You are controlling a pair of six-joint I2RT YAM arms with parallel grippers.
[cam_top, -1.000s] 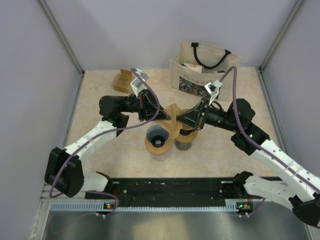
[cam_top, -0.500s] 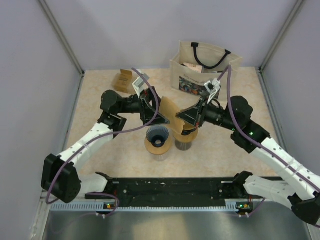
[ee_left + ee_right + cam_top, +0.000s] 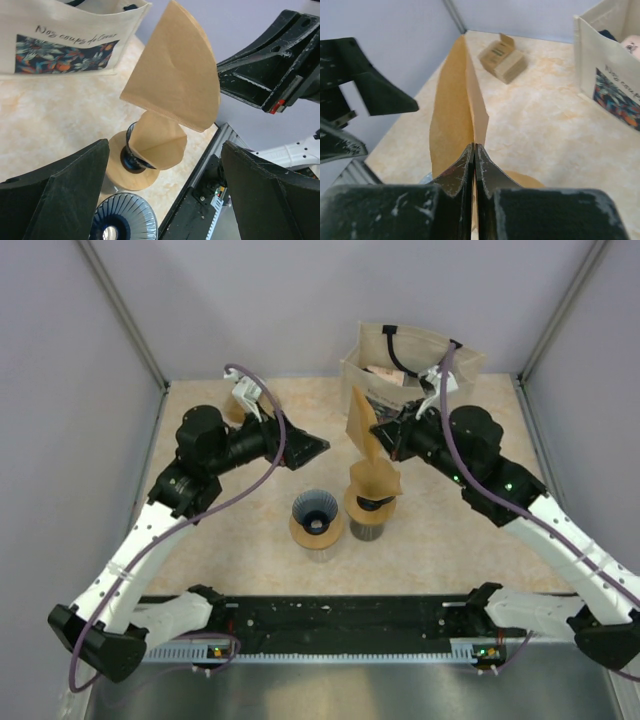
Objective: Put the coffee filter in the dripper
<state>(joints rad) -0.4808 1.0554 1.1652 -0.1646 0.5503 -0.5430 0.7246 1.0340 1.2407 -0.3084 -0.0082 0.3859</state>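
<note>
Brown paper, a flat fan-shaped coffee filter, hangs in the air above the table, pinched at its edge by our right gripper, whose jaws are pressed fully together on it. Our left gripper stands wide apart beside it and holds nothing. The dark blue ribbed dripper sits lower, on its wooden ring, just beside a second holder carrying a stack of filters. We think the filter should travel to the left, come over the blue cone with its narrow end down, and be let go only when seated. Otherwise the light paper can tip out.
</note>
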